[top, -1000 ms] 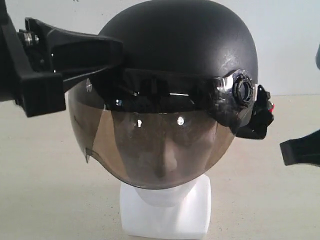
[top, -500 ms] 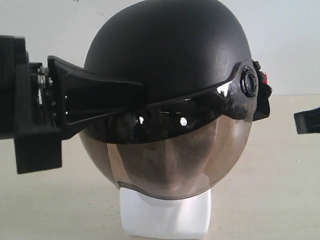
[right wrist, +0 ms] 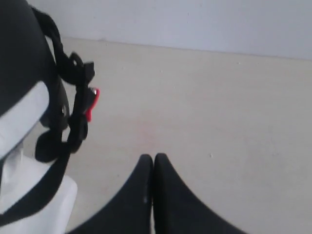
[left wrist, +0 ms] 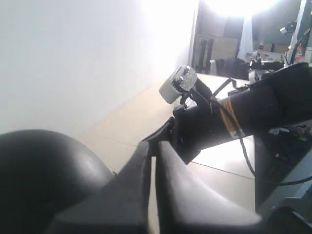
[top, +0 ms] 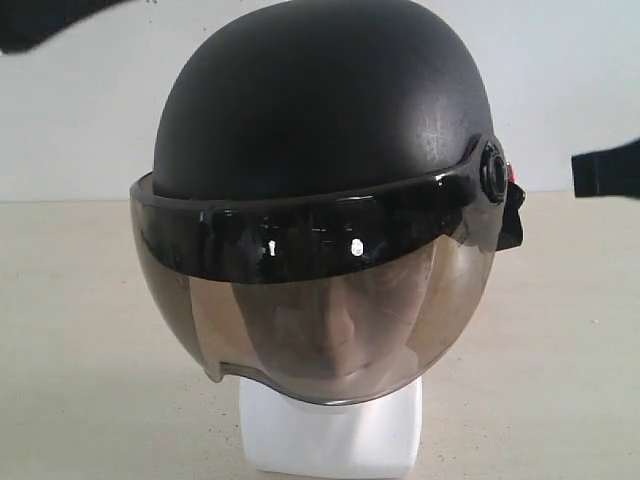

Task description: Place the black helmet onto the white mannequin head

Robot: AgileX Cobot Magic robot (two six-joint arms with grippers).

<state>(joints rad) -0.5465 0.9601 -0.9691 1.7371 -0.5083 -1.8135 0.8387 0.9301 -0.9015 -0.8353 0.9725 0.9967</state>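
- The left gripper (left wrist: 152, 148) has its two black fingers pressed together with only a hairline slit between them, and nothing is held. It sits above and just beside the dome of the black helmet (left wrist: 44, 180), not touching it as far as the left wrist view shows.
- The right gripper (right wrist: 153, 163) is likewise pressed together and empty. It hangs over bare table, apart from the helmet's side.
- In the exterior view the left gripper (top: 40, 20) is only a dark blur in the upper left corner. The right gripper (top: 605, 170) pokes in at the right edge, level with the visor pivot and clear of the helmet.
- The black helmet (top: 320, 110) sits on the white mannequin head (top: 330, 440), tilted, its right side in the exterior view higher, and turned a little toward the left of that view. Its smoky visor (top: 320, 310) is down over the face, whose nose and eyes show dimly through it.
- Only the blocky neck base shows uncovered below the visor.
- Black straps (right wrist: 73, 126) hang down the helmet's side with the red buckle (right wrist: 93, 102) among them — the buckle also peeks out behind the pivot in the exterior view.
- The table (top: 80, 380) is a pale beige, matte surface with faint specks.
- A plain white wall (top: 70, 110) stands behind it.
- Past the other arm (left wrist: 253, 107) with its small grey camera (left wrist: 178, 85), the room opens out — strongly backlit, its dark furniture too dim to make out.
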